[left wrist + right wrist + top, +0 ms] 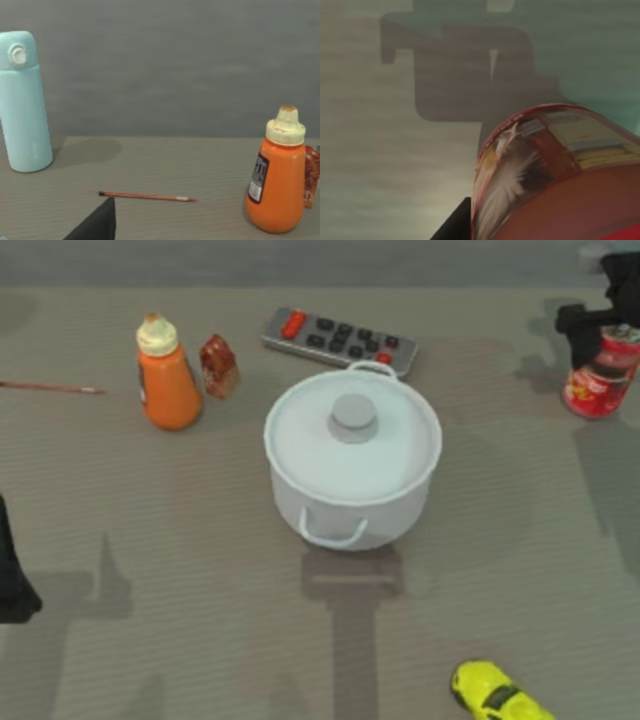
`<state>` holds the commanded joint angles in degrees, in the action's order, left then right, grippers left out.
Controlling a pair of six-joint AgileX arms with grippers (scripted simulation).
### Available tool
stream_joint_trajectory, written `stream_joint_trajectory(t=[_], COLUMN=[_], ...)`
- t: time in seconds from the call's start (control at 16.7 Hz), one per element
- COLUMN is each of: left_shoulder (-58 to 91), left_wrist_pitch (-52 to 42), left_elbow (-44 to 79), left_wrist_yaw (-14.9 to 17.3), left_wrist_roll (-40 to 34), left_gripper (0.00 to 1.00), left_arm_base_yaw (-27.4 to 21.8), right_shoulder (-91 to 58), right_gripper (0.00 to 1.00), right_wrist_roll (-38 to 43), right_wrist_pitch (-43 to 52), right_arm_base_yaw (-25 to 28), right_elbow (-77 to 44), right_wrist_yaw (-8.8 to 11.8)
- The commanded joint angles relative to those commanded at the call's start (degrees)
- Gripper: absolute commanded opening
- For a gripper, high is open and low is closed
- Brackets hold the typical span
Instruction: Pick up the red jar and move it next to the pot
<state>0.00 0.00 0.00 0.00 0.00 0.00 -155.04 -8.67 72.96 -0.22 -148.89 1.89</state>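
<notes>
Right hand [612,328] at far right of table, up at back, clamped on top of jar [600,373]. Jar looks lifted, shadow under it on table [150,570]. Pot [352,462] in middle, well apart from jar. Grab done. Left to do: carry jar over, set beside pot, let go. Left arm parked at left edge.

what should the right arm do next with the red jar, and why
Probably carry it across toward the pot. The right gripper sits on top of the red jar at the table's far right edge, well apart from the pot, and the table on the pot's right side is bare. The left arm is parked at the left edge.
</notes>
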Motion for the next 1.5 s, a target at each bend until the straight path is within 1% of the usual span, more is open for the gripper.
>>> stream_joint_trajectory(t=[0.3,0.48,0.6,0.9,1.08,1.5], left_shoulder=[0.0,0.0,0.0,0.0,0.0,0.0], left_wrist_pitch=[0.0,0.0,0.0,0.0,0.0,0.0], left_elbow=[0.0,0.0,0.0,0.0,0.0,0.0], left_wrist_yaw=[0.0,0.0,0.0,0.0,0.0,0.0], left_wrist_roll=[0.0,0.0,0.0,0.0,0.0,0.0], left_gripper=[1.0,1.0,1.0,1.0,1.0,1.0], left_arm_base_yaw=[0.0,0.0,0.0,0.0,0.0,0.0], right_shoulder=[0.1,4.0,9.3,25.6,32.1,33.4], right_gripper=[0.0,0.0,0.0,0.0,0.0,0.0], right_wrist_roll=[0.1,0.0,0.1,0.2,0.1,0.4], right_wrist_pitch=[0.0,-0.5,-1.0,-2.6,-3.0,-3.1], right_arm_base_yaw=[-0.2,0.0,0.1,0.4,0.6,0.4], right_elbow=[0.1,4.1,9.7,28.4,35.2,36.6], right_wrist_yaw=[0.0,0.1,0.2,0.3,0.4,0.4])
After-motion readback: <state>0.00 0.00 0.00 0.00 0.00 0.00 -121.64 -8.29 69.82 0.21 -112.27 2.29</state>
